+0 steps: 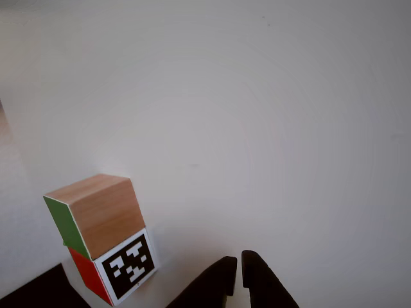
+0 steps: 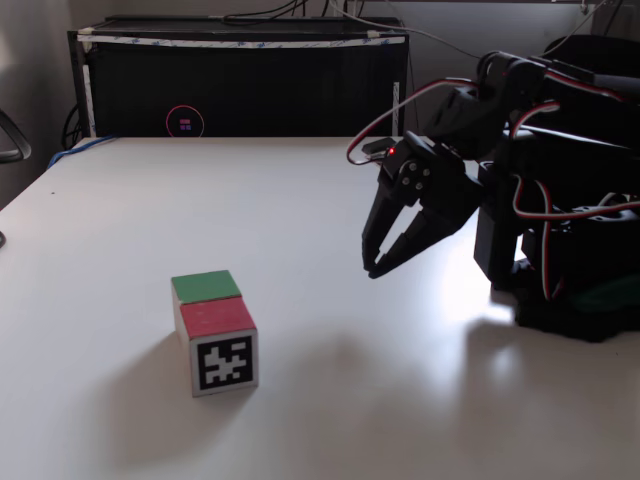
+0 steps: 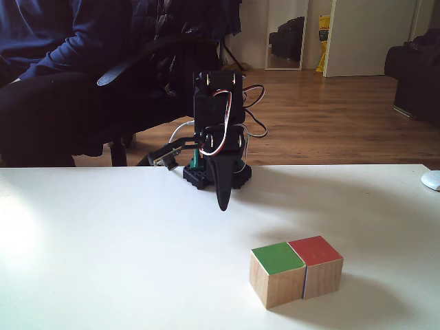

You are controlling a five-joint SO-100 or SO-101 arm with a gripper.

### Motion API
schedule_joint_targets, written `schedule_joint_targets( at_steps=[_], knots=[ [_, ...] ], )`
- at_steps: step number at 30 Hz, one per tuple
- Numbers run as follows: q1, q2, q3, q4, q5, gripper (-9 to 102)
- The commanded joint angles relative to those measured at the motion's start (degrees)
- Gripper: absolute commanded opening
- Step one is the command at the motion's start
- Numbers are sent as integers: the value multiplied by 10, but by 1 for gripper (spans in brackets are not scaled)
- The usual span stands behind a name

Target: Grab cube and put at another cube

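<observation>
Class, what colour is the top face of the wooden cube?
Bright green, seen best on the cube in a fixed view.

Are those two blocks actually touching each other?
Touching. A fixed view shows the wooden green-topped block pressed flush against the red-topped block, no gap between.

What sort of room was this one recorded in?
Probably a home living room, not a lab: a fixed view shows a wooden floor, a dark armchair and a person's dark-sleeved arm behind the white table; another shows a black cabinet.
</observation>
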Motion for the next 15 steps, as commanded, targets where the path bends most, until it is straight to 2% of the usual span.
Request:
schedule_joint_targets(
  at_steps=[1, 15],
  knots=[
    [20, 3, -3, -9, 26, 0],
    [18, 3, -3, -9, 19, 0]
  ],
)
